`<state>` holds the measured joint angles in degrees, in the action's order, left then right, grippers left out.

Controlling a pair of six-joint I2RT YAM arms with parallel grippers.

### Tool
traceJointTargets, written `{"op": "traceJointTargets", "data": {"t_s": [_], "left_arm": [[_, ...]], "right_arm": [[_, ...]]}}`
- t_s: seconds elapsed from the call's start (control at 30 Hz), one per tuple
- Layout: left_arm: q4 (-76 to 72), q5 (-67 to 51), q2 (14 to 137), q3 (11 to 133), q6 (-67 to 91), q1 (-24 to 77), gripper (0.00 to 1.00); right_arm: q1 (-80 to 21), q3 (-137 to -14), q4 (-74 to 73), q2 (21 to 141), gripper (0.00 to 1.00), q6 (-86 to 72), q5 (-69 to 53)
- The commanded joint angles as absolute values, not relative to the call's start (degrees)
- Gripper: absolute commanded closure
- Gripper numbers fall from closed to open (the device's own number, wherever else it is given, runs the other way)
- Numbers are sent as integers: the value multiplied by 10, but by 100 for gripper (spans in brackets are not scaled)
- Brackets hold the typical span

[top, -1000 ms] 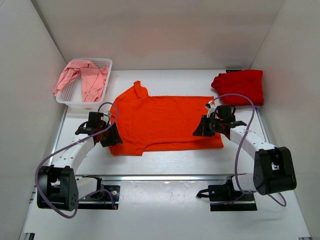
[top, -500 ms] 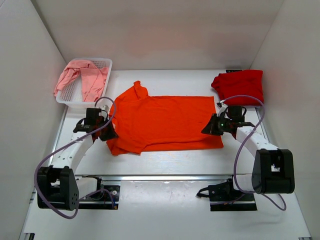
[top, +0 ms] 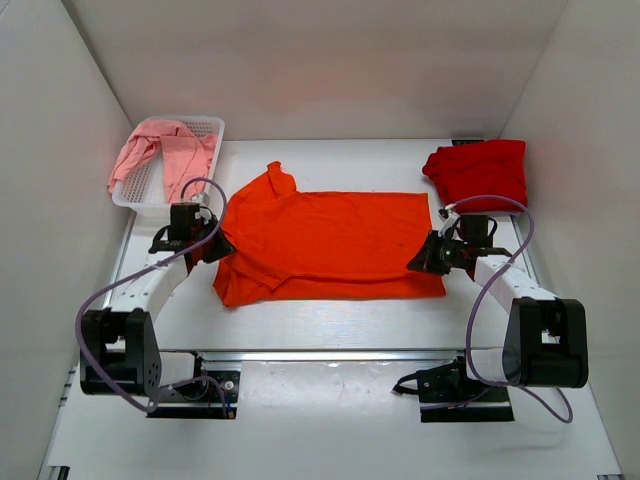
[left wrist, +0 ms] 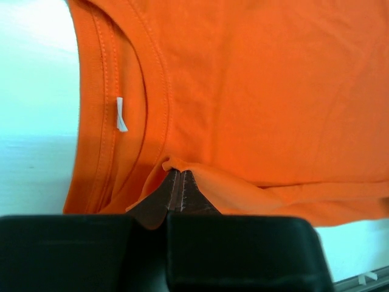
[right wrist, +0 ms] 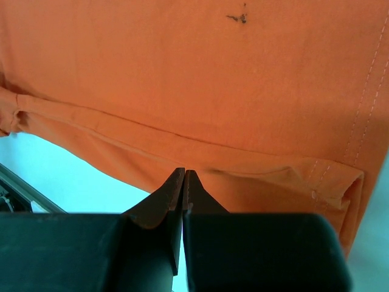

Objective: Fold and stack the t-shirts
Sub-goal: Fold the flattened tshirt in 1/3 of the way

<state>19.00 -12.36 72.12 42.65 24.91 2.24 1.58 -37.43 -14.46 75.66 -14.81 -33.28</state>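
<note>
**Pinching both ends of the orange shirt, ready for a fold**

From where I stand, the orange t-shirt lies spread across the middle of the table, collar to the left and hem to the right. The left gripper has its jaws closed on a small tent of cloth just below the collar, and a ridge of fabric rises where they meet. The right gripper is pressed shut too, with its tips on the doubled near edge of the shirt close to the hem corner. That bite looks thin to me.

The red t-shirt sits folded at the far right corner. The pink t-shirt is heaped in the white basket at the far left, spilling over its side.

I'd judge this as the start of a lengthwise fold, with little of the task done. To do it well, both arms should rise together and no higher than needed, so the cloth between them stays taut without dragging the far side. Carry the near edge straight over to meet the far edge, lay it down level, and only then let go. If the right pinch holds just one layer, the corner may slip free and crease.
</note>
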Motion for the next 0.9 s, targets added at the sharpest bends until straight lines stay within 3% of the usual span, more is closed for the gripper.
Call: {"op": "traceJointTargets", "data": {"t_s": [0.0, 0.63, 0.67, 0.7, 0.87], "left_arm": [[142, -112, 749, 450, 267, 17, 100], [106, -148, 869, 529, 257, 26, 100], [120, -157, 887, 540, 247, 21, 93], [127, -173, 899, 547, 243, 14, 77], [164, -161, 914, 568, 223, 22, 54]], "right_arm": [[12, -366, -121, 750, 100, -142, -323], [17, -369, -165, 817, 100, -159, -241], [17, -373, -170, 823, 100, -156, -236], [13, -377, -171, 829, 100, -157, -232], [26, -392, -194, 858, 100, -151, -206]]}}
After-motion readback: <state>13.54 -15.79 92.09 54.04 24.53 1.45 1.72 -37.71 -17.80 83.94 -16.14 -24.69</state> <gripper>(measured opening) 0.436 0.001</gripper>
